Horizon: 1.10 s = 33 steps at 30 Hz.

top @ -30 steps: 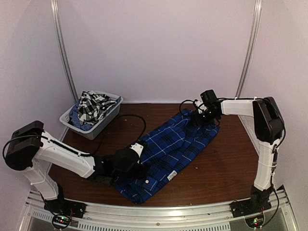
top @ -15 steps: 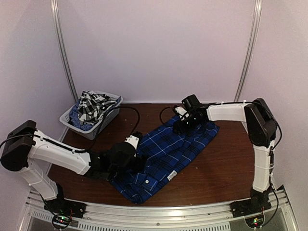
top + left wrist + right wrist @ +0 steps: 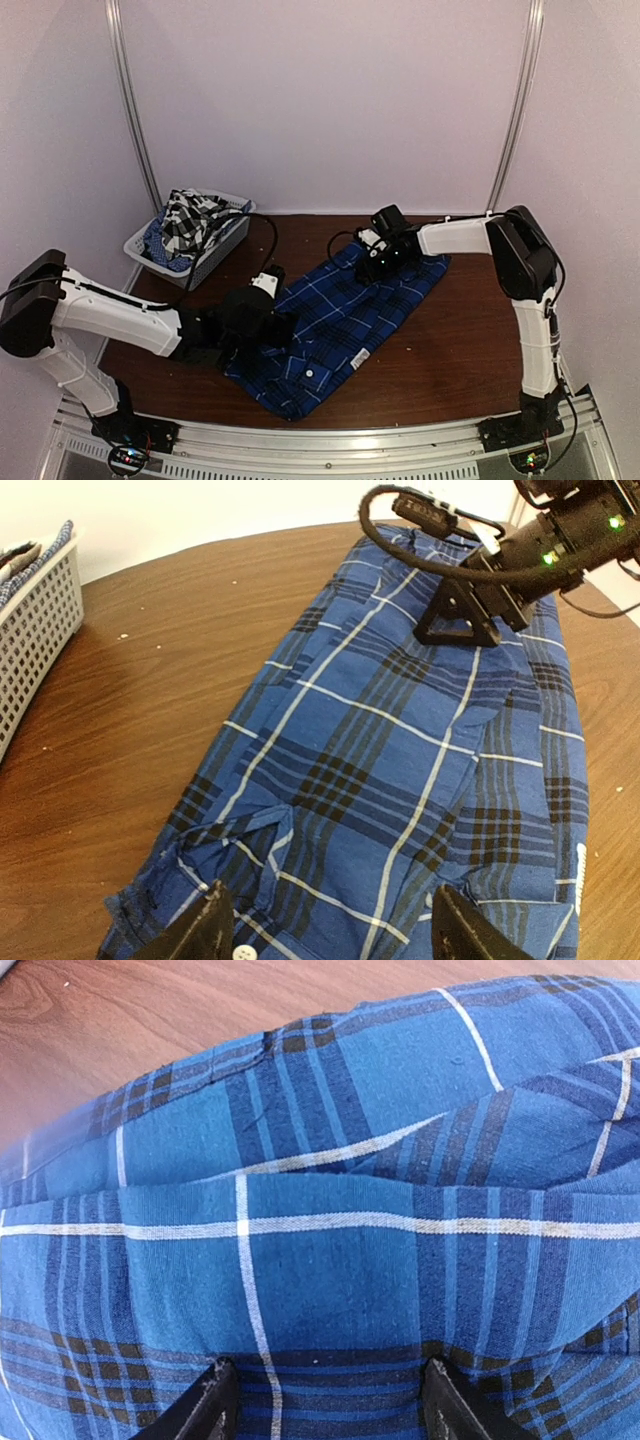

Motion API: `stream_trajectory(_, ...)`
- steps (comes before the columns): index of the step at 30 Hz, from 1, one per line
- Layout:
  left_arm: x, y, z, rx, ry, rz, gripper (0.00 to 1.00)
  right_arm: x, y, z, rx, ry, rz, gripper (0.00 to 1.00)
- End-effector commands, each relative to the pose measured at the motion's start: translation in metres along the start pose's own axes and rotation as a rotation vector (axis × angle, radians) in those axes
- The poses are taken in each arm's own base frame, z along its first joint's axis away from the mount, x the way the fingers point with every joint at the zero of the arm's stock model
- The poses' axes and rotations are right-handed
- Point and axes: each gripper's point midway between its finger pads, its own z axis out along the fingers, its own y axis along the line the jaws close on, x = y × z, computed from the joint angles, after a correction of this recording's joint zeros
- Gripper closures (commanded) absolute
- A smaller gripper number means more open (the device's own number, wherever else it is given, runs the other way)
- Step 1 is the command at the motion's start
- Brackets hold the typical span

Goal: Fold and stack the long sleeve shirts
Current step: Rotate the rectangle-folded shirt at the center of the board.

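Note:
A royal blue plaid long sleeve shirt (image 3: 345,315) lies flattened diagonally across the brown table, with its collar and buttons at the near left end. My left gripper (image 3: 283,330) rests low on that near end. In the left wrist view its jaws (image 3: 335,940) stand open astride the blue cloth (image 3: 400,750), with nothing pinched. My right gripper (image 3: 372,268) sits on the shirt's far end, and its open jaws (image 3: 325,1415) straddle smooth fabric (image 3: 330,1260). A black-and-white checked shirt (image 3: 190,222) is heaped in the basket.
The white mesh basket (image 3: 212,258) stands at the back left, and its wall (image 3: 35,630) shows in the left wrist view. A black cable (image 3: 268,232) loops over the table behind the shirt. The right arm's wrist (image 3: 470,605) hangs over the shirt's far end.
The right gripper has slid left along the shirt's far end. The left gripper has shifted slightly left and back. The shirt now lies narrower and a little more to the left.

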Motion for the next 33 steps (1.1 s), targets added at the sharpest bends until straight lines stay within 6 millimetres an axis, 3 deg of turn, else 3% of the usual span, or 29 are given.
stream_trajectory(1,-0.008,0.019,-0.001,-0.029,-0.012,-0.049,0.31,0.028,-0.019,0.022,0.062,0.113,-0.054,0.35)
stream_trajectory(9,0.014,0.033,0.001,0.029,0.077,-0.076,0.27,-0.012,-0.036,0.038,0.1,0.071,-0.112,0.33)
stream_trajectory(14,0.032,0.024,0.006,0.093,0.142,-0.064,0.24,-0.051,-0.03,0.016,0.08,-0.035,-0.092,0.29)
stream_trajectory(17,0.042,0.015,0.012,0.137,0.178,-0.047,0.23,-0.064,-0.024,-0.004,0.065,-0.086,-0.077,0.25)
stream_trajectory(26,0.064,-0.012,0.027,0.258,0.278,-0.012,0.23,-0.07,-0.018,-0.069,0.065,-0.202,-0.013,0.15)
stream_trajectory(33,0.077,-0.032,0.021,0.332,0.306,0.015,0.23,-0.047,-0.031,-0.095,0.116,-0.189,0.073,0.12)
